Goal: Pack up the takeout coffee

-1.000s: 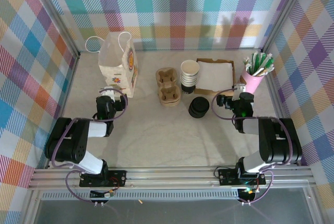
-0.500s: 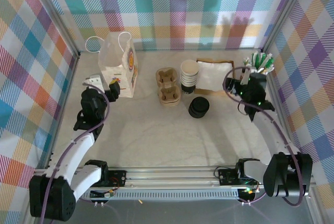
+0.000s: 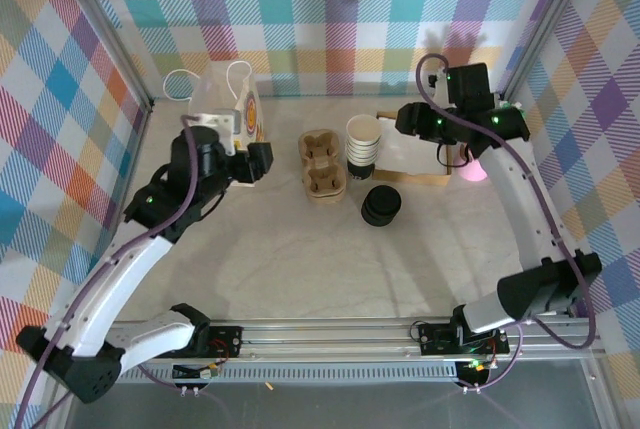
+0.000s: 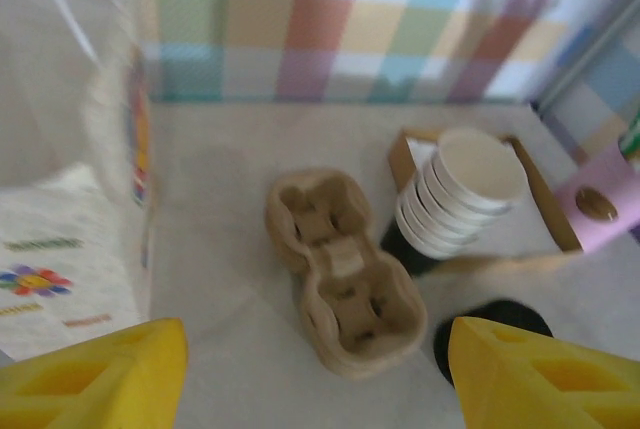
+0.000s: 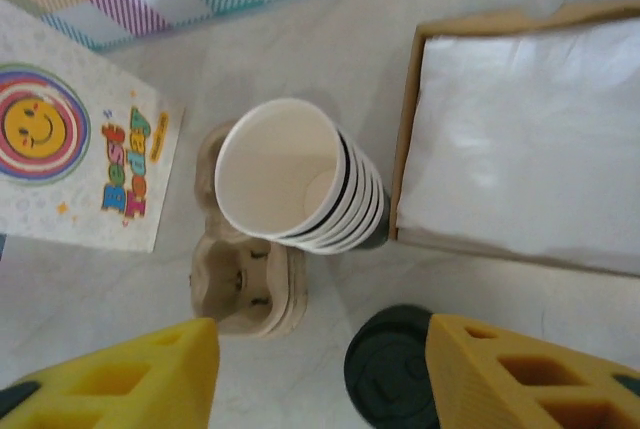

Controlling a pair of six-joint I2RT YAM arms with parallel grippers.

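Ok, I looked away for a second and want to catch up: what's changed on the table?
Both arms unfolded and reached toward the back. The left tool is now by the paper bag, and the right tool is near the cup stack. Neither took hold of anything. Paper bag, cup stack and carrier stayed put.

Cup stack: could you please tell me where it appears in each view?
Top external: cup stack mid-table, just right of the carrier.
Left wrist: cup stack right of centre.
Right wrist: cup stack at centre.
Shared landmark: the carrier, beside it in every view.
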